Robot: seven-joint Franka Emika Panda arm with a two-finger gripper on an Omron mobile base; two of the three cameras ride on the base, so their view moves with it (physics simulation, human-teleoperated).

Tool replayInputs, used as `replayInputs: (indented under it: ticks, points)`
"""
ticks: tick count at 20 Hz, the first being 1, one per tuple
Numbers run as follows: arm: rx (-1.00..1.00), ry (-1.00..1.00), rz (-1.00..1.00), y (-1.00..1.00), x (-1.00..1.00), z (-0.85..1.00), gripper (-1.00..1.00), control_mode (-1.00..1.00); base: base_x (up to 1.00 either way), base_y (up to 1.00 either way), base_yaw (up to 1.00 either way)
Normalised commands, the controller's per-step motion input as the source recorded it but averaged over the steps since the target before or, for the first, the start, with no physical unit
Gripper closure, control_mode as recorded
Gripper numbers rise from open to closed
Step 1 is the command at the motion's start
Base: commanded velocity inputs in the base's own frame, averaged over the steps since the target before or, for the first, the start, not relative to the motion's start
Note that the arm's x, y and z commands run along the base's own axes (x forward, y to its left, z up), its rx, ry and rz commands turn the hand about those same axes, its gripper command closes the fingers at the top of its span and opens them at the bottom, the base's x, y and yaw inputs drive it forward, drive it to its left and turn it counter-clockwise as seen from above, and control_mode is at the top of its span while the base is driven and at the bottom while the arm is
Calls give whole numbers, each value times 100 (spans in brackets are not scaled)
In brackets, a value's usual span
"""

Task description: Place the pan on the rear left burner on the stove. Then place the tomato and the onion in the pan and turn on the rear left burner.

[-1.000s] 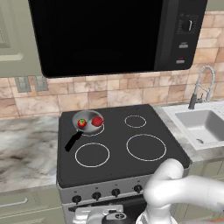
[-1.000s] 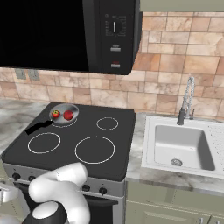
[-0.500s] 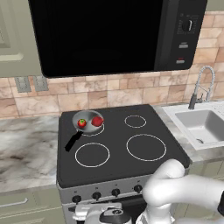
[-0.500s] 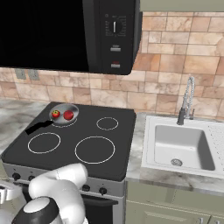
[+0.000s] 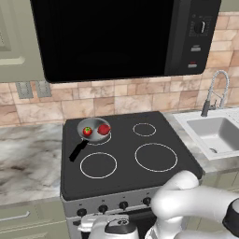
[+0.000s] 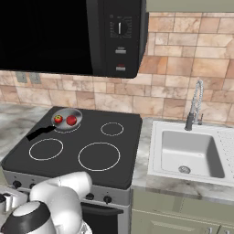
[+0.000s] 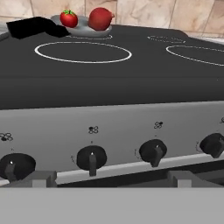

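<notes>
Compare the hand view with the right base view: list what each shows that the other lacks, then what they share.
Hand view alone: the burner symbols printed above each knob on the silver panel, and the pointer marks on the knobs, seen close and head-on.

Right base view alone: the sink with its faucet, the microwave overhead, and the marble counter.

Both: the stove, and the pan on the rear left burner holding the tomato and the onion.
</notes>
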Motion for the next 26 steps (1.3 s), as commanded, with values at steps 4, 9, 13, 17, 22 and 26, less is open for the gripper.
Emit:
replayInputs:
  ticks: [4, 9, 13, 17, 22, 26]
  points:
    - [0, 0, -2, 0, 17, -24, -100, -100, 0, 0, 0]
    - [0, 0, -1, 0, 24, -22, -100, -100, 0, 0, 0]
    - [0, 0, 0, 0, 29, -18, -100, -100, 0, 0, 0]
    - [0, 0, 0, 0, 29, -21, -100, -100, 0, 0, 0]
    - [0, 0, 0, 0, 25, -24, -100, -100, 0, 0, 0]
    - [0, 0, 0, 0, 16, -31, -100, -100, 0, 0, 0]
